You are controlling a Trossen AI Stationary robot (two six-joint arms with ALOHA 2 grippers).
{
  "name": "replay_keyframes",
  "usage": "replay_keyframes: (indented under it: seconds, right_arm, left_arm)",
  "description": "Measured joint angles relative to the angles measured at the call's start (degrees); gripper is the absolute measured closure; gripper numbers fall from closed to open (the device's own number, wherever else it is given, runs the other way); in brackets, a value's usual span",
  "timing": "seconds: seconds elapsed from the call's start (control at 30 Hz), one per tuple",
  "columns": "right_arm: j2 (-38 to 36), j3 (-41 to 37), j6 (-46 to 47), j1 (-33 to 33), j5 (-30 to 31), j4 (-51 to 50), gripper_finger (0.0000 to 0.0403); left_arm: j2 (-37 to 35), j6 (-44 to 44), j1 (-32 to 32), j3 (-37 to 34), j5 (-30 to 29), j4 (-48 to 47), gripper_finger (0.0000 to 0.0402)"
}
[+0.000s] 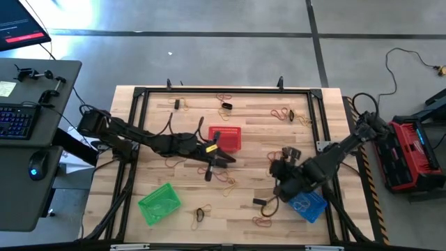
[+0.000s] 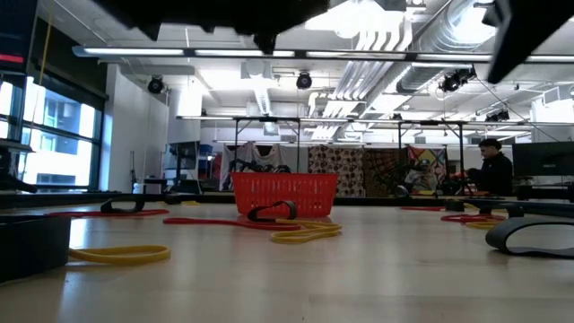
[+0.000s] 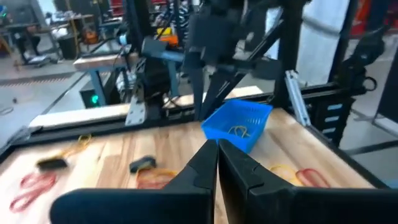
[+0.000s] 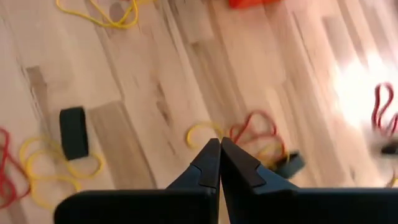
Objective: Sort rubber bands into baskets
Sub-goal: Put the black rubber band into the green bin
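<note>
Three mesh baskets stand on the wooden table: red [image 1: 225, 138] at the middle far side, green [image 1: 159, 203] near left, blue [image 1: 309, 204] near right, with yellow bands in it [image 3: 239, 131]. Rubber bands, yellow, red and black, lie scattered on the table. My left gripper [image 1: 223, 161] is shut and empty near the table's middle, just near of the red basket; its own view [image 3: 217, 144] faces the blue basket. My right gripper [image 1: 277, 168] is shut and empty beside the blue basket; in its own view [image 4: 219, 142] it hovers over a yellow band [image 4: 200, 132] and a red band [image 4: 255, 126].
A black frame [image 1: 143, 93] borders the table top. More bands lie along the far edge [image 1: 224, 100] and the near edge [image 1: 263, 222]. In the low view the red basket [image 2: 285, 194] stands behind yellow bands [image 2: 300, 232]. A person [image 2: 491, 166] sits in the room beyond.
</note>
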Motion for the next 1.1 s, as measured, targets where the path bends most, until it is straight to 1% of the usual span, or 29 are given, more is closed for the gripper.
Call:
replay_keyframes:
  seconds: [0.1,0.17,0.3,0.37,0.47,0.53,0.6,0.7,0.83,0.93,1.03,1.1]
  right_arm:
    - [0.00,-0.02,-6.22,-3.40,-0.28,2.59,0.0403]
    - [0.00,-0.08,-10.14,-5.79,-1.06,4.71,0.0403]
    - [-0.04,-3.17,-18.93,-10.40,-2.31,14.08,0.0403]
    - [-0.04,-6.71,-23.13,-12.81,-4.13,21.40,0.0403]
    - [-0.13,-13.82,-28.15,-16.70,-10.26,33.23,0.0403]
    - [-0.67,-18.62,-30.09,-19.34,-13.28,40.45,0.0403]
    - [-2.03,-23.07,-30.78,-22.05,-14.27,45.30,0.0403]
    - [-4.98,-29.31,-32.22,-26.46,-14.40,52.05,0.0403]
    - [-9.72,-36.17,-34.72,-33.40,-17.90,62.91,0.0403]
    - [-12.92,-39.31,-35.48,-38.22,-18.44,65.42,0.0403]
    - [-15.59,-39.93,-36.20,-42.45,-15.56,63.37,0.0403]
    - [-16.79,-40.02,-36.20,-44.93,-12.73,60.81,0.0403]
  left_arm:
    - [0.00,-0.78,0.44,-3.61,-0.10,3.29,0.0401]
    - [-0.11,-1.12,0.36,-4.99,-0.01,3.72,0.0401]
    - [-0.54,-1.12,-0.22,-7.07,0.01,3.39,0.0401]
    - [-1.29,-1.06,-0.56,-7.55,-0.01,2.41,0.0401]
    - [-2.43,0.04,-0.89,-7.49,0.01,0.65,0.0401]
    - [-3.13,2.00,-0.89,-7.49,0.01,-0.69,0.0401]
    - [-3.32,2.38,-0.72,-7.49,0.25,-0.57,0.0401]
    - [-3.32,3.53,0.07,-7.49,3.29,0.72,0.0401]
    - [-3.30,3.82,1.66,-7.49,4.25,0.56,0.0401]
    - [-3.30,2.99,2.74,-7.49,4.22,0.68,0.0401]
    - [-3.30,2.71,3.59,-7.49,4.22,1.09,0.0401]
    - [-2.87,1.93,4.10,-7.49,4.32,3.31,0.0401]
